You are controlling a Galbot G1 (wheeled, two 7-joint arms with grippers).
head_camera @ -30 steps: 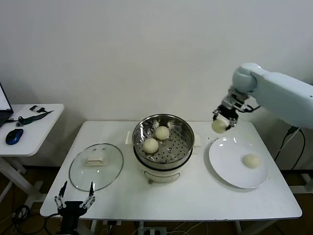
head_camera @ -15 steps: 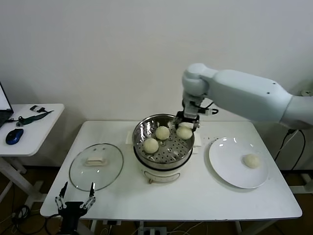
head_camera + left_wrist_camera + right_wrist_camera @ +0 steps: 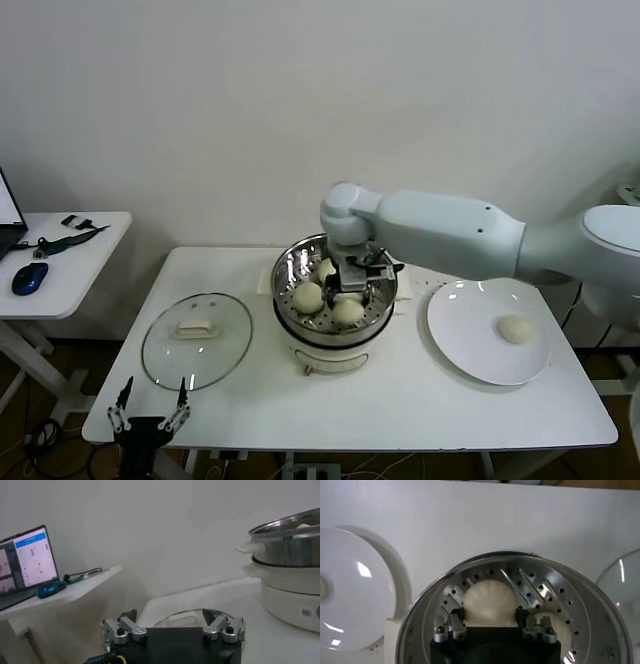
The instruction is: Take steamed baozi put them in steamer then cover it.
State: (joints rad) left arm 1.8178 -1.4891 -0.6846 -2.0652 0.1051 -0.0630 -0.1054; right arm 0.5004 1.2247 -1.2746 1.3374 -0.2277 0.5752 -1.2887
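Steel steamer floor, right gripper-held baozi

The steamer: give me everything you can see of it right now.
The steamer is a round, shiny stainless-steel basket with a perforated floor, sitting upright on a white pot base near the middle of the white table. It is uncovered; the glass cover lies flat on the table to its left. Three baozi are inside: two lie loose, and the right gripper, reaching in from above, is shut on the third baozi, low near the floor.
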